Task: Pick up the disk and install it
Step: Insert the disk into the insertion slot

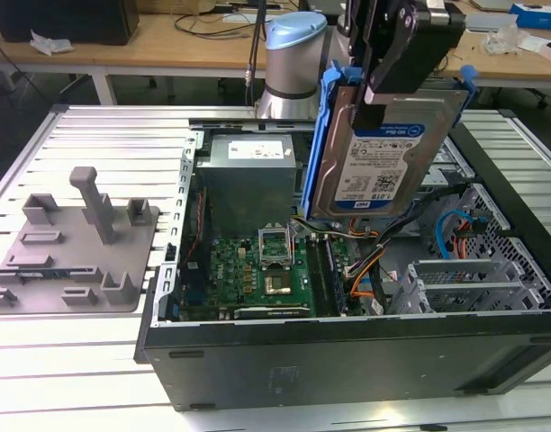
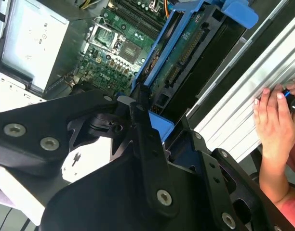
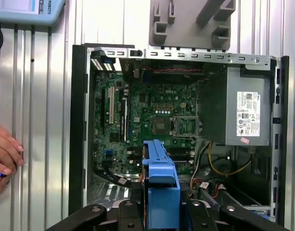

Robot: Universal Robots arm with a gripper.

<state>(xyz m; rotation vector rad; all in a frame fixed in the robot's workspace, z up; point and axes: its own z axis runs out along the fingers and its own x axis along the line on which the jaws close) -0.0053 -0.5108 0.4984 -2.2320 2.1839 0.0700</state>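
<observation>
The gripper (image 1: pixel 375 88) has its fingers clamped on the upper part of the disk (image 1: pixel 390 166). The disk hangs upright, off the tabletop (image 1: pixel 104 144), above the open computer case (image 1: pixel 347 355). A person's hand (image 2: pixel 272 115) lies on the tabletop beside the case.

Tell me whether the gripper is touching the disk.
Touching. In the exterior view the gripper clamps the upper edge of the disk, which hangs upright above the open case with nothing else holding it.

Black gripper (image 1: pixel 376 90), silver screws (image 2: pixel 163 197), pale-blue arm (image 1: pixel 293 36)
</observation>
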